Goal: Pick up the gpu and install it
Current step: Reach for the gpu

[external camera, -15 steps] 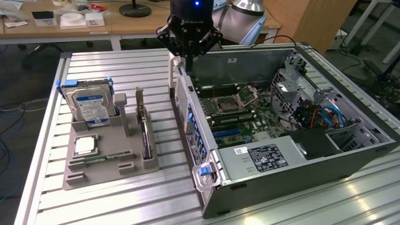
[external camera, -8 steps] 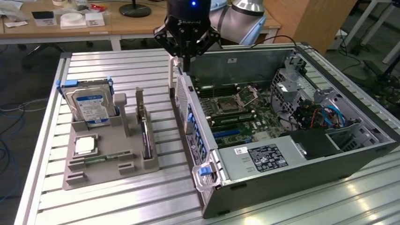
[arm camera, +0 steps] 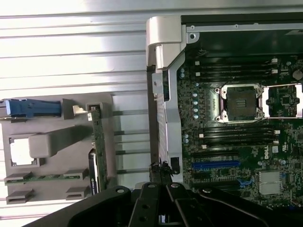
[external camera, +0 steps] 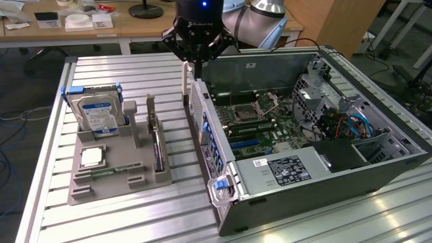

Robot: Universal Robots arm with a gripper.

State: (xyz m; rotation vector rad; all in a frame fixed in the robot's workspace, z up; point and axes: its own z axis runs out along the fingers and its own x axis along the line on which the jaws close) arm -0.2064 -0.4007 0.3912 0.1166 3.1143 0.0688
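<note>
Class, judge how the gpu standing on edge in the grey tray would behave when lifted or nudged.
The gpu looks thin and flat, probably stiff and light. On edge in its tray slot, it might tip once freed. Its bare circuit board seems fragile.

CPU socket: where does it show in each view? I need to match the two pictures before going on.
Exterior view: the CPU socket lies mid-motherboard inside the open computer case, between banks of memory slots.
Wrist view: the silver-framed CPU socket lies between the same memory slots.
Shared landmark: the grey parts holder beside the case.
</note>
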